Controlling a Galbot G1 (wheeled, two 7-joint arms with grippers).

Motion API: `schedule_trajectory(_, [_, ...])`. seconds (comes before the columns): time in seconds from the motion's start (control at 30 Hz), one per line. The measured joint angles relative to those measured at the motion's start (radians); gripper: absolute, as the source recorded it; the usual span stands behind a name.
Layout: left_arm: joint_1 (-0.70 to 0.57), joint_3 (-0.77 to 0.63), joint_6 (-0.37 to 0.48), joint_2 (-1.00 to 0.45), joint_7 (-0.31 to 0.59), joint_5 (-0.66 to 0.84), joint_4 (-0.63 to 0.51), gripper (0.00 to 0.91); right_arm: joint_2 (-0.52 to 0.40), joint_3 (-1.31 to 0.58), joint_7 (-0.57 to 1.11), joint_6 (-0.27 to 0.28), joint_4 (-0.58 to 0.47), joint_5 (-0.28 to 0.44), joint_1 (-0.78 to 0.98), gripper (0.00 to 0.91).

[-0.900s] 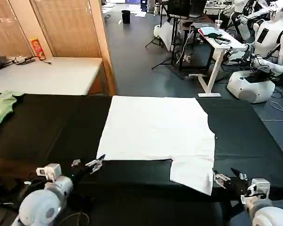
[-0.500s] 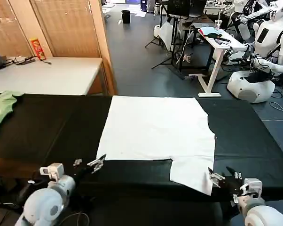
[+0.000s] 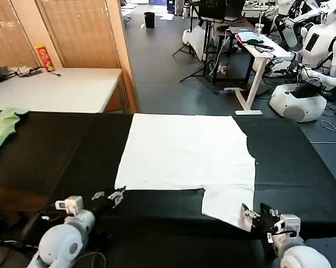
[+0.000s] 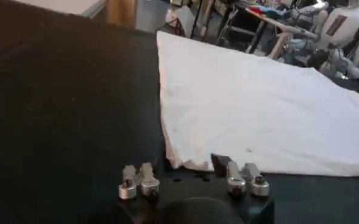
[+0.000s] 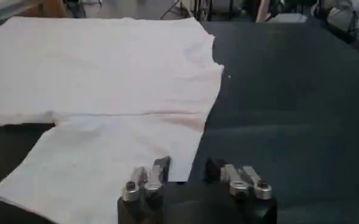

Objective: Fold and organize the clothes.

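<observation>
The clothes are one white T-shirt [image 3: 185, 148] lying flat on the black table [image 3: 56, 156], with one short sleeve [image 3: 229, 204] reaching the near edge. My left gripper [image 3: 115, 196] is open at the shirt's near left corner. In the left wrist view that corner [image 4: 180, 159] lies between the spread fingers [image 4: 144, 180] of the gripper [image 4: 184, 173]. My right gripper [image 3: 252, 214] is open at the sleeve's near corner. In the right wrist view the right gripper [image 5: 188, 171] straddles the sleeve's edge [image 5: 180, 164], one finger over cloth, the other over bare table.
A light green garment [image 3: 0, 127] lies at the table's far left edge. A white side table [image 3: 56, 89] stands behind it, holding a red can [image 3: 44, 57]. White desks and other robots [image 3: 302, 89] stand beyond the table at the back right.
My right gripper has slid left along the near edge to the sleeve's corner. The left arm has shifted slightly, with its gripper still at the shirt's near left corner.
</observation>
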State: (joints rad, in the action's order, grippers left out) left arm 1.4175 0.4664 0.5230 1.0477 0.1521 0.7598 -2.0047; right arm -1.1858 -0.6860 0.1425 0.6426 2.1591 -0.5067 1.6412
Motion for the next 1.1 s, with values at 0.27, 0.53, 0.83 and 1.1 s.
schedule_trajectory(0.27, [0.054, 0.033, 0.004, 0.005, 0.027, -0.012, -0.073, 0.0, -0.017, -0.029, 0.057, 0.064, 0.12, 0.007, 0.075, 0.0])
schedule_trajectory(0.53, [0.16, 0.107, 0.006, -0.016, 0.038, 0.018, -0.171, 0.0, -0.036, -0.052, 0.077, 0.07, 0.232, 0.009, 0.172, 0.0])
schedule_trajectory(0.83, [0.257, 0.172, -0.047, -0.007, 0.036, 0.023, -0.237, 0.0, -0.035, -0.059, 0.017, -0.034, 0.241, -0.003, 0.168, 0.0])
schedule_trajectory(1.1, [0.161, 0.151, -0.098, 0.048, 0.028, 0.008, -0.203, 0.0, 0.027, -0.026, -0.015, -0.163, 0.082, -0.051, -0.017, 0.0])
